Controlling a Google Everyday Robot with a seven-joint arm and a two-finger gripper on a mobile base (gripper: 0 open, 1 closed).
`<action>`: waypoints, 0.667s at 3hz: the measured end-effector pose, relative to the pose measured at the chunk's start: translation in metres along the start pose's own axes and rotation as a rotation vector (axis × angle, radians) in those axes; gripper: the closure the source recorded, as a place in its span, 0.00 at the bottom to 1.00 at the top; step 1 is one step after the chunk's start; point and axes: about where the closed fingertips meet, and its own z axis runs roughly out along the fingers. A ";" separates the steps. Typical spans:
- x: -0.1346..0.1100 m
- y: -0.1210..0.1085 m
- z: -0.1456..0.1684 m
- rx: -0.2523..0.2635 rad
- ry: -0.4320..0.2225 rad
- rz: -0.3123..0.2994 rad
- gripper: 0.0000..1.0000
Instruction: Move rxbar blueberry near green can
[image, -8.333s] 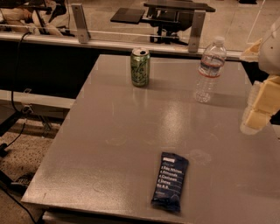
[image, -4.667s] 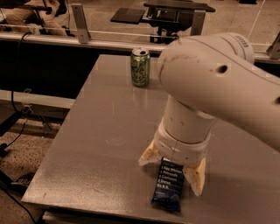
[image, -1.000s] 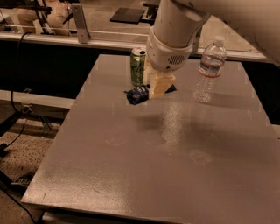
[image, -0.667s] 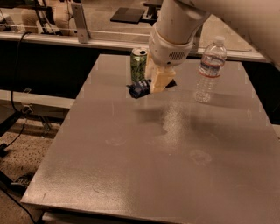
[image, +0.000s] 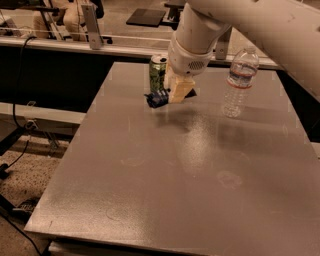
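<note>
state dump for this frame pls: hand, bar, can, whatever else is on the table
hand: over the far part of the table, just in front of the green can, letting go of the snack bar
snack bar: dark blue, still in the opening hand, one end sticking out to the left; contact with the table cannot be told
green can: upright near the far edge, right behind the bar
water bottle: upright, to the right of the hand, apart from it
table: grey top
status: bar close to can, being released

The gripper (image: 173, 95) by green can (image: 157, 71) hides the middle of rxbar blueberry (image: 155, 98)
</note>
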 end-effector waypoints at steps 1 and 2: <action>0.007 -0.006 0.010 0.002 0.006 0.007 0.51; 0.014 -0.007 0.016 0.002 0.007 0.016 0.28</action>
